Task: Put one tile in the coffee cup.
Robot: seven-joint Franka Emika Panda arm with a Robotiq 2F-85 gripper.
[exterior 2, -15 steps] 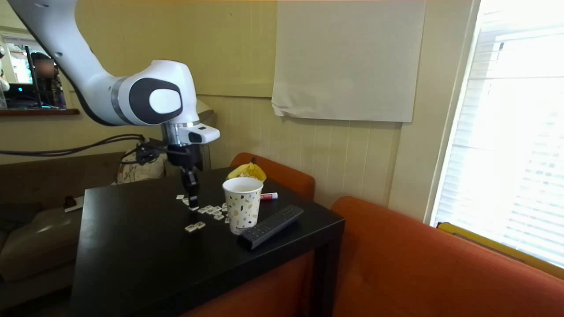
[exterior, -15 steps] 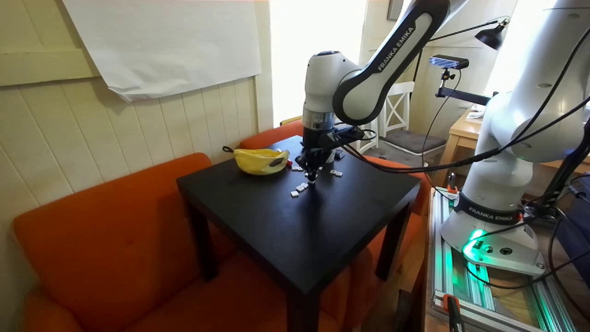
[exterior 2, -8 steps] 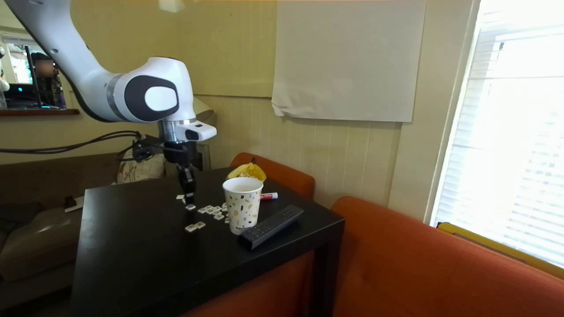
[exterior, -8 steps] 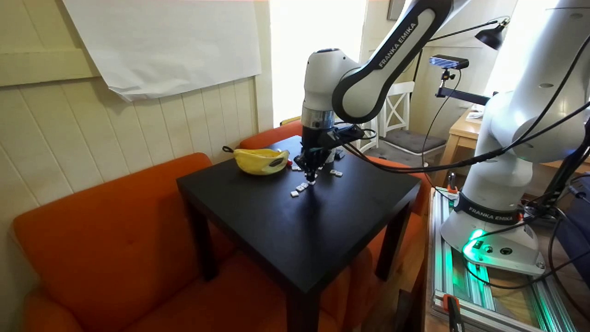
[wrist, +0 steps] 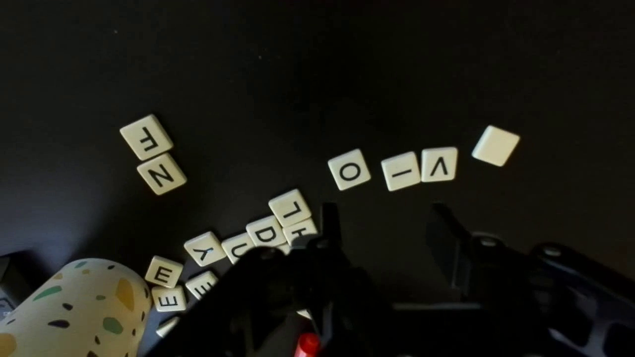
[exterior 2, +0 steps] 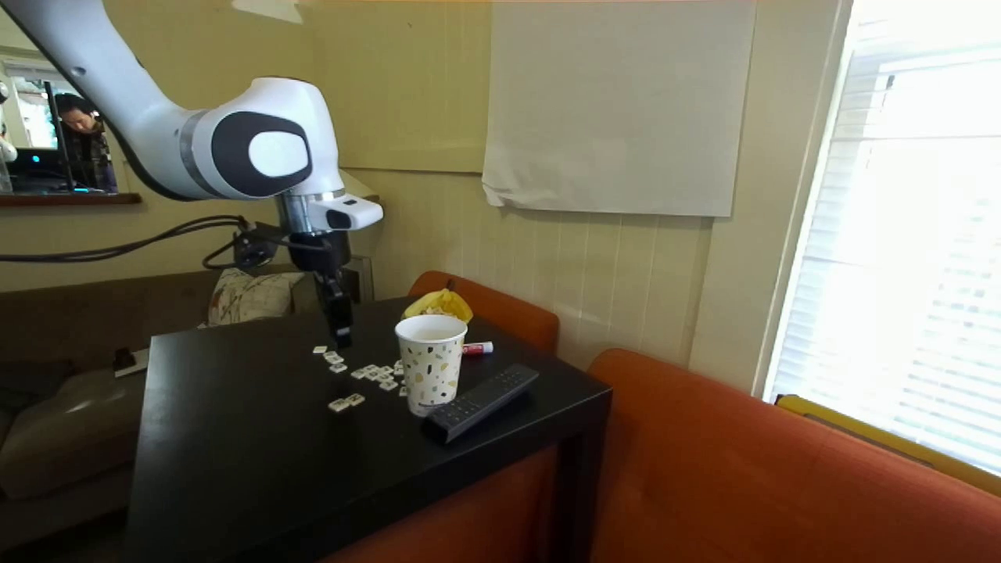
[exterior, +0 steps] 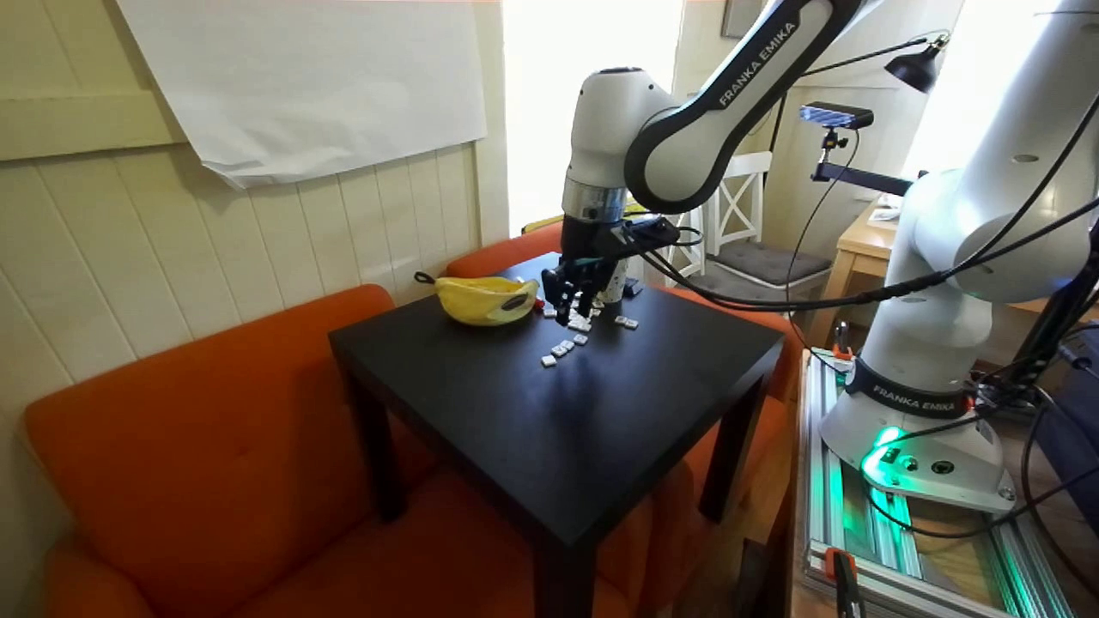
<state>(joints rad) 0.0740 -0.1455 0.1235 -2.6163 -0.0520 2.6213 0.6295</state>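
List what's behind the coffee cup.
In an exterior view, tiles, a yellow pouch and a red-white tube show partly behind the coffee cup. Their covered parts, and anything fully hidden, are unseen.

Black desk [exterior 2: 242,461] carries scattered pale tiles [wrist: 349,170], several lettered, one showing a blank face, some touching. Speckled coffee cup [exterior 2: 432,371] stands upright, dark remote [exterior 2: 485,400] just beside it. Red-and-white tube [exterior 2: 478,349] lies near yellow banana-shaped pouch [exterior: 482,305]

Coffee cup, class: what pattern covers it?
Green, yellow and dark flecks on a pale cup, clearest in the wrist view.
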